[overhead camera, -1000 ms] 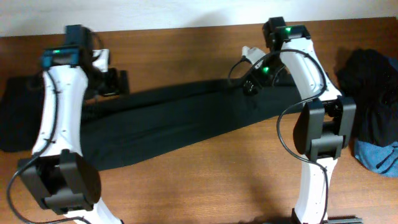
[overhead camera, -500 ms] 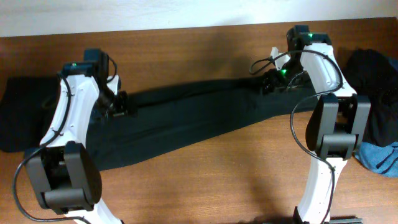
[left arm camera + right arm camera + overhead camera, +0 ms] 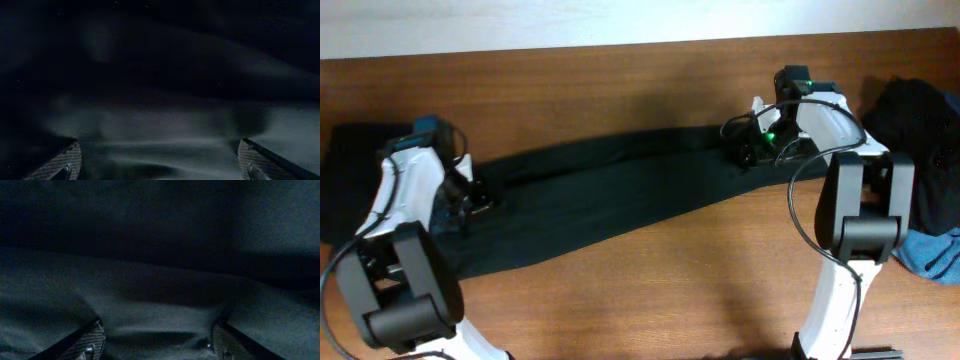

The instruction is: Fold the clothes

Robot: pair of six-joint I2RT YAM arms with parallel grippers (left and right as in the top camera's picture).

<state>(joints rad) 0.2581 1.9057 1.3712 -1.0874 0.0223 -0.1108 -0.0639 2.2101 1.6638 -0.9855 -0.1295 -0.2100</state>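
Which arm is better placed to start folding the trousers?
Right, probably: the right pincer has trousers fabric bunched between its fingers; the left pincer is wide open over flatter cloth.

Long black trousers (image 3: 620,195) lie stretched across the wooden surface (image 3: 620,90), from lower left up to upper right. Left fingers (image 3: 472,197) are down on the left end, right fingers (image 3: 744,152) on the right end. Black pile (image 3: 915,130) at far right, blue piece (image 3: 930,252) just below it.
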